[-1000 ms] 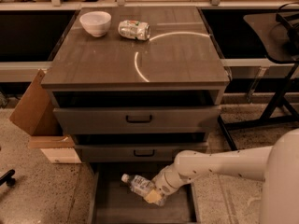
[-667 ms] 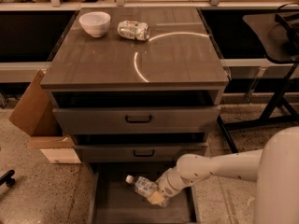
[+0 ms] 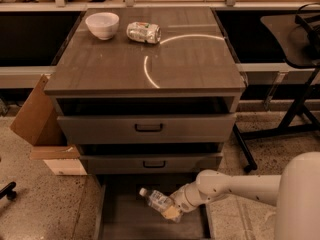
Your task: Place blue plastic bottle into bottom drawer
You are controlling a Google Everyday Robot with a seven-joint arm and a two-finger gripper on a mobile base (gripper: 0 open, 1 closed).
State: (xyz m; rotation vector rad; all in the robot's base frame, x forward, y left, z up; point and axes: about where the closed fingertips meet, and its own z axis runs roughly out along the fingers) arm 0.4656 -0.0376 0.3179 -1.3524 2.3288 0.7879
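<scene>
The blue plastic bottle (image 3: 156, 200) is a small clear bottle with a small cap. It lies tilted inside the open bottom drawer (image 3: 122, 219), cap pointing up and left. My gripper (image 3: 171, 212) is low inside the drawer at the bottle's base end, shut on the bottle. My white arm (image 3: 235, 184) reaches in from the right. The bottle sits close to the drawer floor; I cannot tell if it touches.
A white bowl (image 3: 102, 25) and a crushed silver can (image 3: 144, 32) sit on the cabinet top (image 3: 150, 59). Two upper drawers with black handles (image 3: 148, 128) are slightly open. A cardboard box (image 3: 37, 119) stands left of the cabinet. A black stand (image 3: 295, 74) is at the right.
My gripper and the bottle have moved lower and slightly right, deeper into the bottom drawer.
</scene>
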